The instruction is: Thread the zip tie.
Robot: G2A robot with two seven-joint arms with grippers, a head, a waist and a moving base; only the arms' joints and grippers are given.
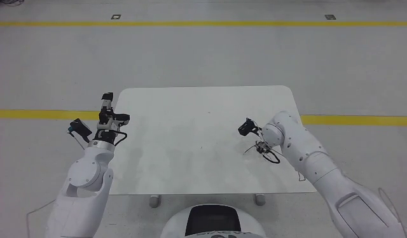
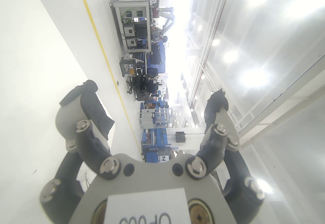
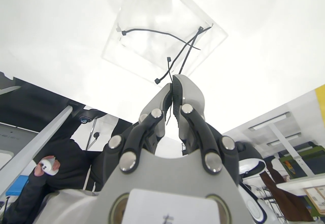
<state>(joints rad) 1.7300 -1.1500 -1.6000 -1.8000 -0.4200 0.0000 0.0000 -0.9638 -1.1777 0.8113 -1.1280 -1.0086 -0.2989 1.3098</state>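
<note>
One white table [image 1: 203,111] carried a clear tray [image 3: 142,6] holding loose zip ties [image 3: 147,29]. At the table's 9 o'clock edge, the left gripper [image 2: 152,94] stood spread and empty. Toward 3 o'clock, the right gripper [image 3: 173,88] pinched one black zip tie [image 3: 185,61], its strap running over the tray.

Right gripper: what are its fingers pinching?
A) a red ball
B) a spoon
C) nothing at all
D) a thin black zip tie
D: in the right wrist view the right gripper has its fingers shut on a thin black zip tie, whose end pokes out behind them.
</note>
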